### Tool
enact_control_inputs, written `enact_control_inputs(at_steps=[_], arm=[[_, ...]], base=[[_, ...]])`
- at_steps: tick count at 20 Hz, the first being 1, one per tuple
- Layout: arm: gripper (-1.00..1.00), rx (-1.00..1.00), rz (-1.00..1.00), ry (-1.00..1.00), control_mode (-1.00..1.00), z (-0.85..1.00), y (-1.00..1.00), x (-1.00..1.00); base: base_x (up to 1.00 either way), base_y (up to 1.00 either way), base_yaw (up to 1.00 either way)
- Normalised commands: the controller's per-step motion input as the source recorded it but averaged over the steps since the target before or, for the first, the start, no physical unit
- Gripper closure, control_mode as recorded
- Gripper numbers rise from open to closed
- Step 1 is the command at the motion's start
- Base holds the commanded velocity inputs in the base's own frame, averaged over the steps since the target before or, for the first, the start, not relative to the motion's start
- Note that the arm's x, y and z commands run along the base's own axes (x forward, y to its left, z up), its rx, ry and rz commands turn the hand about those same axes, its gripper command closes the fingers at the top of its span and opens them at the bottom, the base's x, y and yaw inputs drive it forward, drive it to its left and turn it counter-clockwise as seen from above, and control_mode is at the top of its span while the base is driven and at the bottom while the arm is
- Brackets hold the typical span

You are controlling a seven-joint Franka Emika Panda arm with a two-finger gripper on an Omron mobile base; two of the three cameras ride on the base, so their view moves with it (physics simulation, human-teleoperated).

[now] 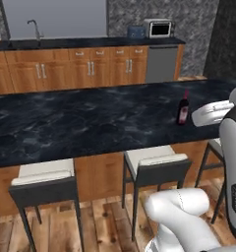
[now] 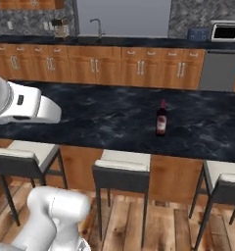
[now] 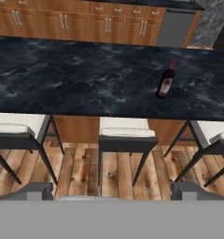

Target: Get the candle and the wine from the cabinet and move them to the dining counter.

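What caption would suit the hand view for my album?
Wine standing upright on the dining counter, stools below, open gripper empty.

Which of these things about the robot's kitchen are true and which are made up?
1. The wine stands upright on the dining counter. True.
2. The tool is squeezing the wine. False: its fingers stand wide apart, open and holding nothing, well short of the bottle.
3. A candle stands next to the wine on the counter. False: the wine stands alone on the slab.
4. Stools are tucked along the near side of the dining counter. True.
5. The toaster oven sits on the far worktop against the wall. True.
6. The wine lies on the floor under a stool. False: it is up on the counter.
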Motion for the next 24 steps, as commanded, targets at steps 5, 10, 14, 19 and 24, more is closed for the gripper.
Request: enact_control_inputs(at_steps=[5,10,14,19,24], arm=[[-1.0,0.0,0.0,0.0,1.0,0.0,0.0,0.0],[-1.0,0.0,0.0,0.0,1.0,0.0,0.0,0.0],[-1.0,0.0,0.0,0.0,1.0,0.0,0.0,0.0],[-1.0,0.0,0.0,0.0,1.0,0.0,0.0,0.0],[-1.0,0.0,0.0,0.0,1.0,0.0,0.0,0.0]], base=[[-0.85,1.0,0.01],[-0.27,1.0,0.0],[0.0,1.0,0.0],[0.2,1.0,0.0],[0.03,1.0,0.04]])
